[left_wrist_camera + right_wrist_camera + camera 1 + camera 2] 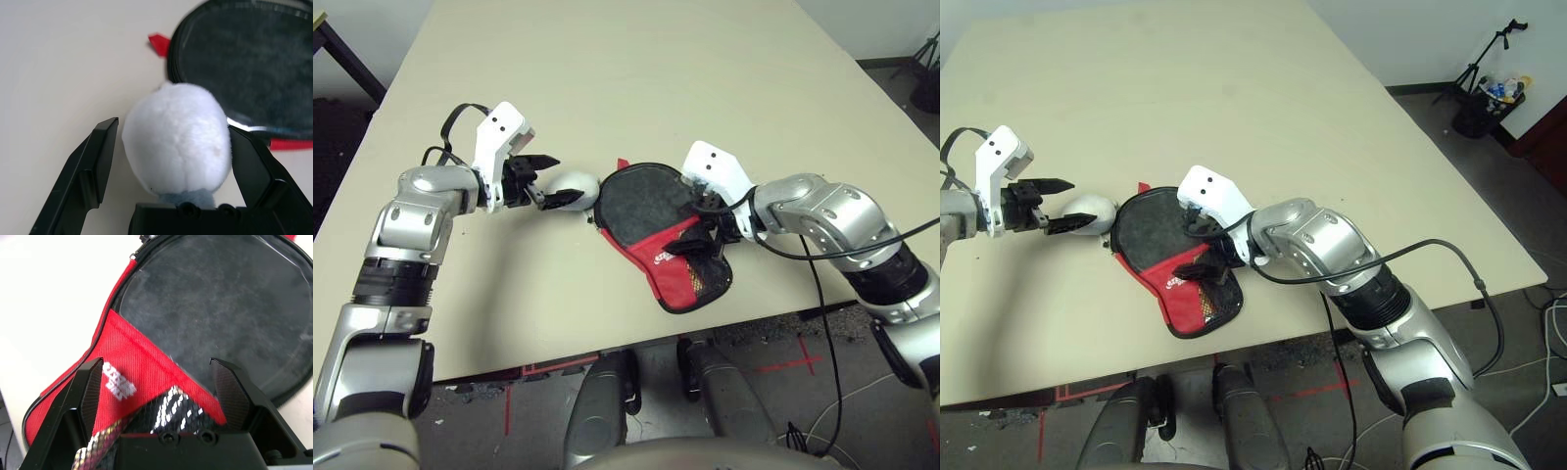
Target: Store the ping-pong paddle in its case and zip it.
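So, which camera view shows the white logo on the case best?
The right wrist view: the white logo sits large on the red panel of the case, between the open right gripper fingers. Both eye views show it as a tiny white mark; the left wrist view misses it.

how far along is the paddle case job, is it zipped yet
Done: the paddle's black face already lies inside the case, behind its clear panel. In hand: the open right gripper sits over the case's red handle end, and the open left gripper straddles a white fuzzy puff beside the case. Left: whether the zipper is closed cannot be told.
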